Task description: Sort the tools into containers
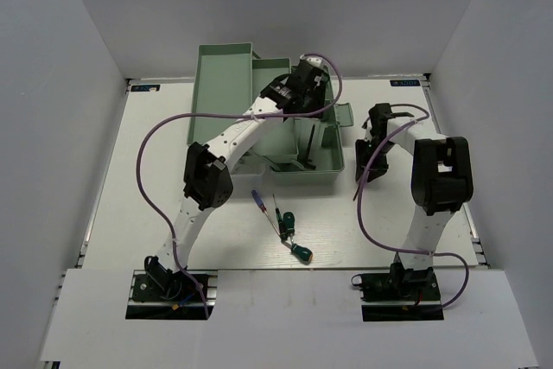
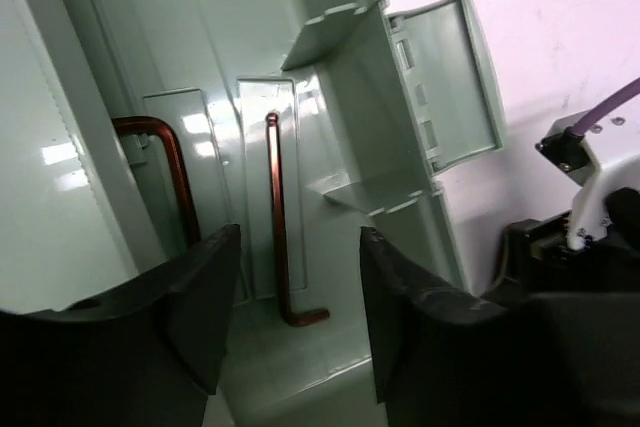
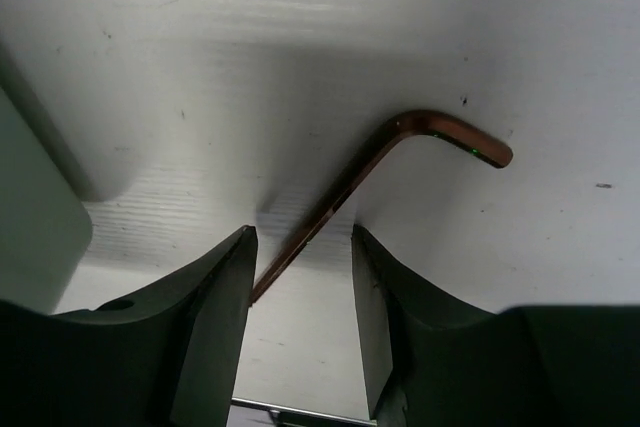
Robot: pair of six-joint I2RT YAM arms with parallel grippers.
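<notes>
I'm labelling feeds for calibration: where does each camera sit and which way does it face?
Top external: above, behind the bases, facing down at the table; both arms show.
Left wrist: on the left arm, facing into the toolbox; the open left hand shows.
Right wrist: on the right arm, facing the table and a hex key; the right hand shows.
Shared: top and left wrist both show the toolbox.

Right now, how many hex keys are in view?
3. One key lies in the box, another partly behind the left gripper; the third lies on the table between the right gripper's fingers. More may be hidden.
</notes>
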